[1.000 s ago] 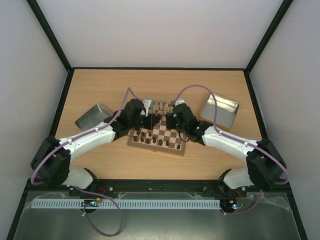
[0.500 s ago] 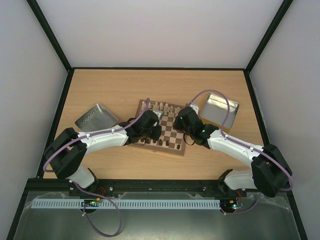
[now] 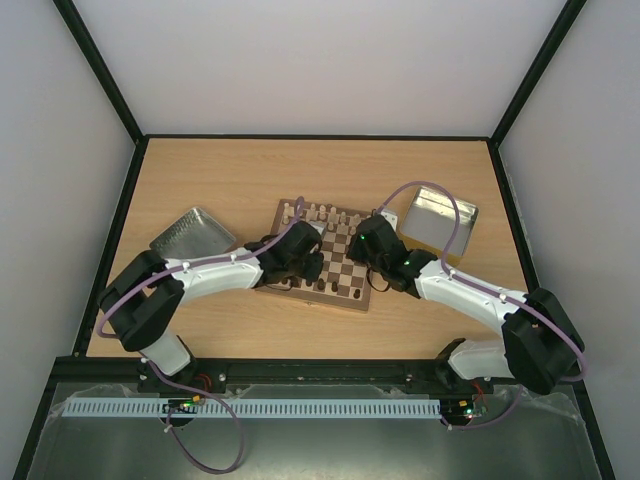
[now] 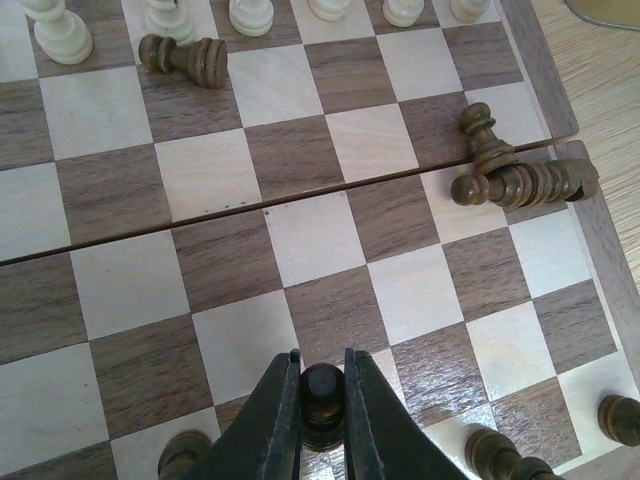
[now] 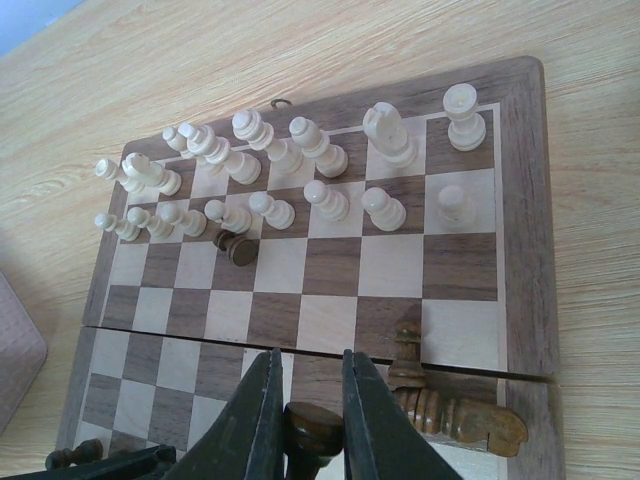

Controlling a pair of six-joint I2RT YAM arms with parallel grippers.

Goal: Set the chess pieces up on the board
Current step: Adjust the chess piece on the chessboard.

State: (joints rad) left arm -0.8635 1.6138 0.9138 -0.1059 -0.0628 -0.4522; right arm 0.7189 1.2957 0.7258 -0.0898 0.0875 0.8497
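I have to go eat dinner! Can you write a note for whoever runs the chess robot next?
Left gripper: shut on a dark piece, over the board's near rows.
Right gripper: shut on a second dark piece.
Done: cream pieces stand in two rows on the far side.
To do: place both held pieces; stand up the toppled dark piece next to the cream pieces and the dark ones lying at the right edge.

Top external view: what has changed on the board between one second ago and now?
The left pincer, shut on a dark pawn, drew back from the far middle of the board toward its near rows; the right pincer, shut on a dark piece, shifted right; the far cream pieces came into sight. The board, left tin and right tin stayed put.
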